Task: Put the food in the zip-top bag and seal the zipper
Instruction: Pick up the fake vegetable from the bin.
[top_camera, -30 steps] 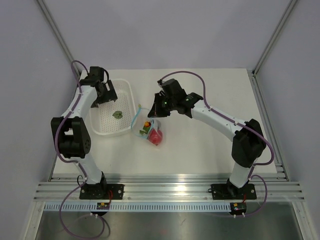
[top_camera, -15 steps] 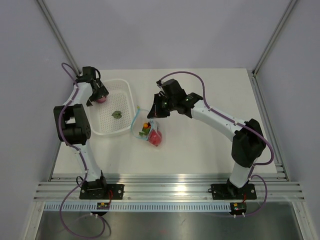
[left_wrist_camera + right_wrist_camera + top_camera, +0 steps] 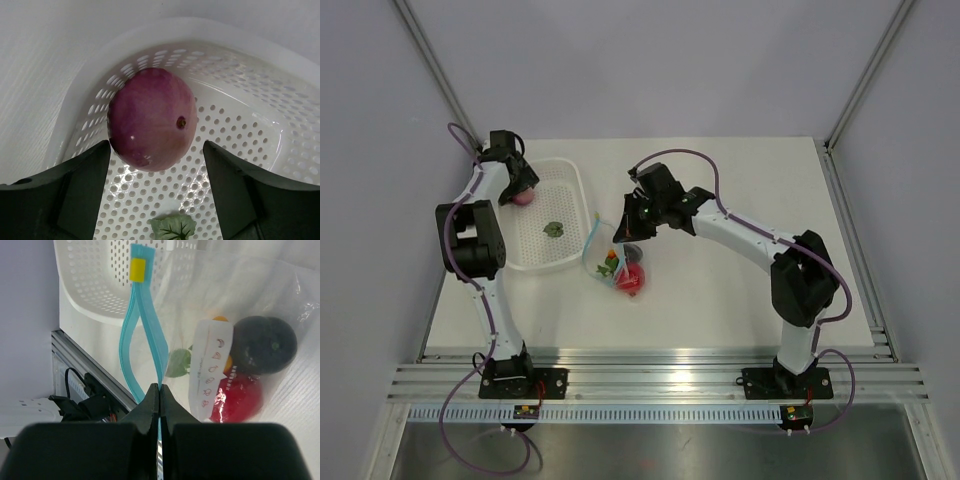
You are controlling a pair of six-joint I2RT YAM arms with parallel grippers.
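Observation:
The pink roundish piece (image 3: pixel 150 120) lies in the far left corner of the white perforated basket (image 3: pixel 240 80). My left gripper (image 3: pixel 156 146) is open, its fingertips on either side of the piece's near end. It shows in the top view (image 3: pixel 517 182) beside the pink piece (image 3: pixel 524 197). A green leafy piece (image 3: pixel 172 227) lies on the basket floor (image 3: pixel 554 229). My right gripper (image 3: pixel 159 388) is shut on the light blue zipper (image 3: pixel 153 330) of the zip-top bag (image 3: pixel 200 285). The bag holds a red piece (image 3: pixel 240 395), a dark round piece (image 3: pixel 262 345) and a green leaf (image 3: pixel 177 362).
The basket (image 3: pixel 570 180) stands left of centre, and the bag (image 3: pixel 620 268) hangs at its right rim under my right gripper (image 3: pixel 625 232). A yellow slider (image 3: pixel 137 270) sits at the zipper's far end. Grey walls rise behind and at both sides.
My left gripper has come down at the basket's far left corner, around the pink piece. My right gripper has stayed almost still with the bag.

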